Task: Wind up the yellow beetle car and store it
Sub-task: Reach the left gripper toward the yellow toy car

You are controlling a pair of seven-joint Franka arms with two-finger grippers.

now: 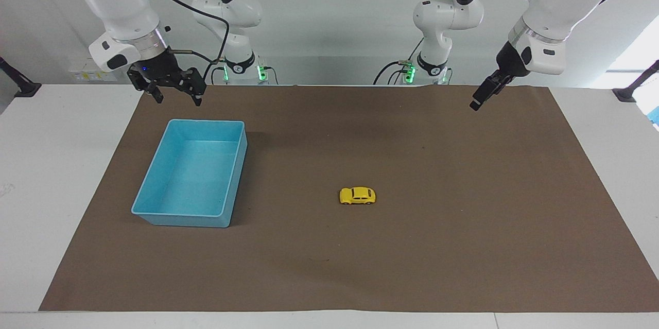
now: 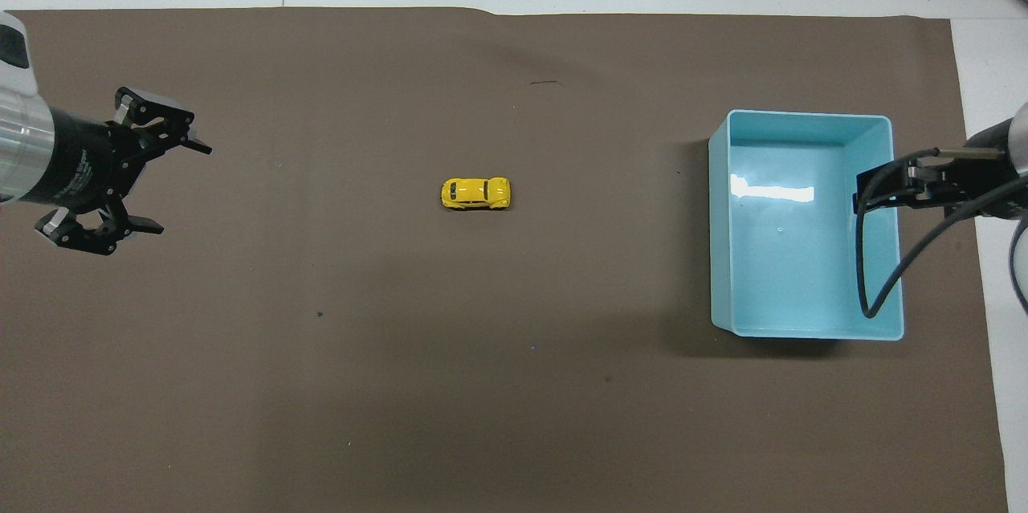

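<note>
The left gripper (image 2: 178,186) hangs in the air over the brown mat (image 1: 463,205) toward the left arm's end of the table (image 1: 51,174). Its two black fingers (image 2: 195,147) stand wide apart, with only open space between them. It holds nothing and touches nothing. In the facing view this gripper (image 1: 476,101) shows edge-on, pointing down and inward from its white wrist, well clear of the mat.

The right gripper (image 1: 176,96) waits up in the air high above the blue bin (image 1: 154,195) that lies nearest the robots, toward the right arm's end of the table. Its fingers (image 1: 197,99) are spread wide and carry nothing; they do not touch the bin. A black cable loops down from its wrist. From overhead the right gripper (image 2: 871,192) overlaps the bin (image 2: 723,256) because it hangs above it.

One yellow beetle car (image 1: 357,195) sits on its wheels on the mat, near the middle of the table, between the two grippers and well apart from both. It lies lengthwise along the table, alone on the bare mat and well apart from the bin. In the overhead view the car (image 2: 475,193) shows its rounded roof and dark windows.

Counted: one car, one bin with nothing inside it, one mat, two arms with one gripper each.
</note>
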